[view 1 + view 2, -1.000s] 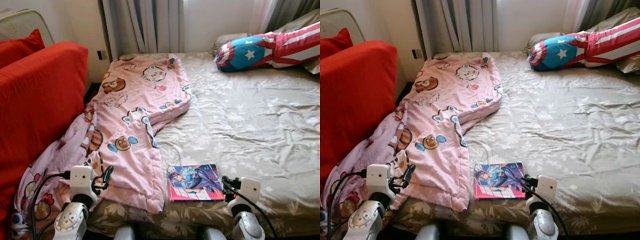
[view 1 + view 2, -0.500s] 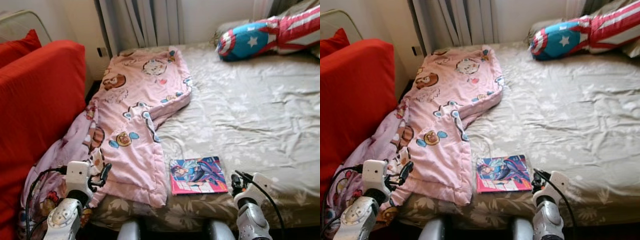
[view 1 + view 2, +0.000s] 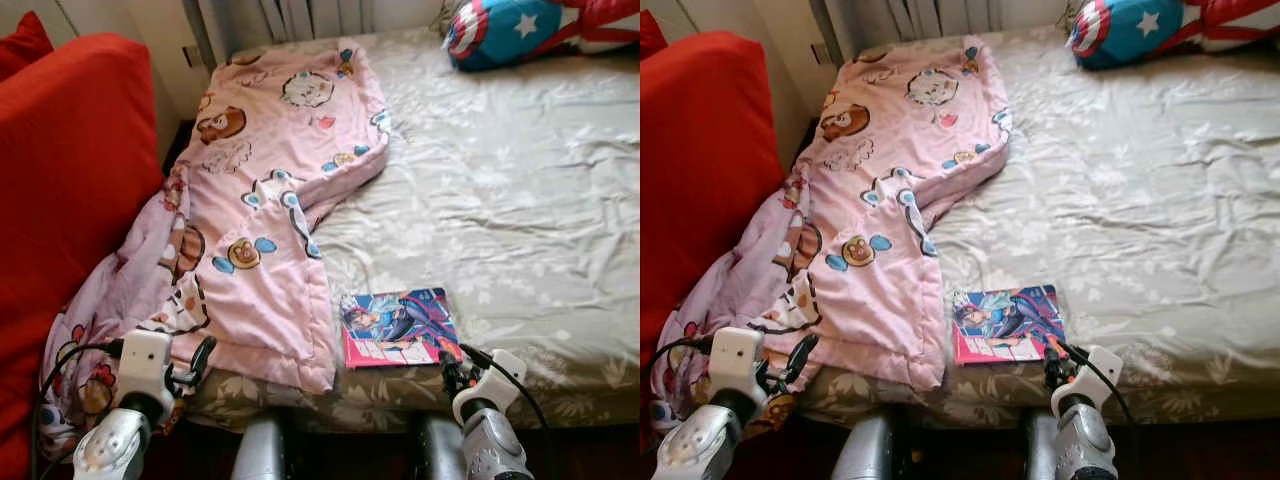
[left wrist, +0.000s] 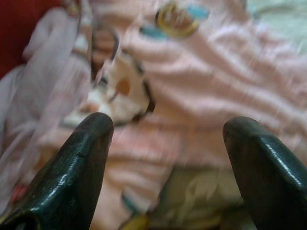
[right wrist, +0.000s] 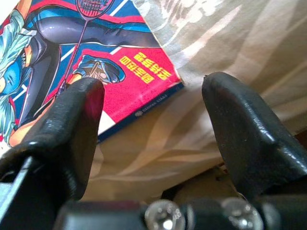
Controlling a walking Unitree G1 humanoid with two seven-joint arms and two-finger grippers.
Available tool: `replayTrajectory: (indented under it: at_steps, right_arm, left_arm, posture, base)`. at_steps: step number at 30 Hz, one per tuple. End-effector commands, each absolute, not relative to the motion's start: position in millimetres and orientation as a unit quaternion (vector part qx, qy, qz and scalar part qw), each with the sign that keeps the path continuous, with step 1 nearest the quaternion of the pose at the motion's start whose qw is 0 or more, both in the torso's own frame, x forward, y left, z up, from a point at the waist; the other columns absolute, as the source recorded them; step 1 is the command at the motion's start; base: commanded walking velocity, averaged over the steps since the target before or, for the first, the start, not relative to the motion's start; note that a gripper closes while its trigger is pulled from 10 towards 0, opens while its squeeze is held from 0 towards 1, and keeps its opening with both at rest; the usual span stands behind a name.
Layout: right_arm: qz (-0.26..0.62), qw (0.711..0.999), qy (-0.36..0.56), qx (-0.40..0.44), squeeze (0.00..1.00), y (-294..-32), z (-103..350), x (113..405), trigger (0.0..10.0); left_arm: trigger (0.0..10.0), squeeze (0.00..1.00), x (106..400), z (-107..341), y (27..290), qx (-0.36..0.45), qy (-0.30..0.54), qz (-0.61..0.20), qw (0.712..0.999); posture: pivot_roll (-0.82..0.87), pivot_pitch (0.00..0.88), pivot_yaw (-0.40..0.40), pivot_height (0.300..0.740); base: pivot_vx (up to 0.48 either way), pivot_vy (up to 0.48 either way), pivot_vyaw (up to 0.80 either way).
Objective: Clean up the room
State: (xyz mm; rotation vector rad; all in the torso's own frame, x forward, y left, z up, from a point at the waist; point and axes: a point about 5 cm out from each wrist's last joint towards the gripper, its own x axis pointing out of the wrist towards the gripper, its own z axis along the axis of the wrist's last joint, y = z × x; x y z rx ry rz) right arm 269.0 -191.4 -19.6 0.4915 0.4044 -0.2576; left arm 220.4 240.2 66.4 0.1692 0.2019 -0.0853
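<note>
While spread, right gripper nears comic book (seemingly untouched).

A pink blanket with cartoon prints lies along the left side of the bed, trailing off beside a red sofa. A comic book lies near the bed's front edge. The right gripper is just beside its corner, perhaps touching it.
</note>
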Motion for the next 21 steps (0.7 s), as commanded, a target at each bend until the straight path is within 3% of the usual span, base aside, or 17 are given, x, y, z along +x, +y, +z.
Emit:
replayTrajectory:
  at_steps: [1, 8, 21]
  right_arm:
    - [-0.122, 0.938, 0.205, 0.251, 0.00, -185, -23, 267, 10.0]
    - [-0.118, 0.943, 0.158, 0.266, 0.00, -191, -9, 279, 10.0]
    - [-0.136, 0.940, 0.144, 0.277, 0.00, -205, -12, 271, 10.0]
  left_arm:
    - [10.0, 0.00, 215, 67, 249, 0.096, 0.112, -0.035, 0.988]
    - [10.0, 0.00, 212, 68, 250, 0.100, 0.118, -0.032, 0.987]
    - [10.0, 0.00, 209, 70, 248, 0.097, 0.118, -0.031, 0.988]
  posture:
    - [0.22, 0.207, 0.147, 0.605]
    - [0.23, 0.208, 0.150, 0.605]
    - [0.24, 0.208, 0.144, 0.605]
  base:
    - [0.000, 0.000, 0.00]
    - [0.000, 0.000, 0.00]
    - [0.000, 0.000, 0.00]
